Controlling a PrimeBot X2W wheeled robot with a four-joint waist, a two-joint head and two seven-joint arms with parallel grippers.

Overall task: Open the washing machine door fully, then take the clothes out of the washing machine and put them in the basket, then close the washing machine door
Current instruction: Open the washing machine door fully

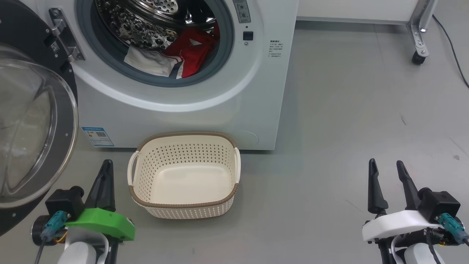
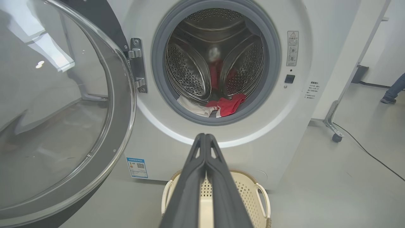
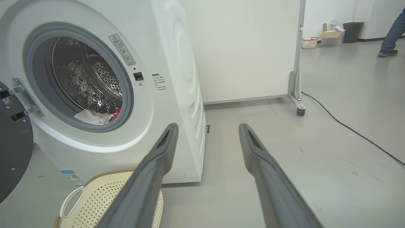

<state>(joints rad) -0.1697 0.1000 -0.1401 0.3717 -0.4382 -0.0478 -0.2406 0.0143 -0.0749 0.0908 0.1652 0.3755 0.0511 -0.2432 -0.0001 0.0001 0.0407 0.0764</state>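
Observation:
The white washing machine (image 1: 183,110) stands ahead with its door (image 1: 33,128) swung open to the left, glass bowl facing me. In the drum mouth lie the clothes: a red garment (image 1: 194,51) and a white striped one (image 1: 150,62), also seen as red garment (image 2: 229,104) and white garment (image 3: 93,116). The cream basket (image 1: 185,207) sits empty on the floor before the machine. My left gripper (image 1: 106,165) is shut and empty, just left of the basket. At the lower right, my right gripper (image 1: 386,165) hovers open above bare floor.
A wheeled white partition (image 1: 419,36) stands right of the machine, with a black cable (image 1: 454,51) trailing on the grey floor. A person's leg and shoe (image 3: 390,38) show far off, near a bin and boxes (image 3: 330,33).

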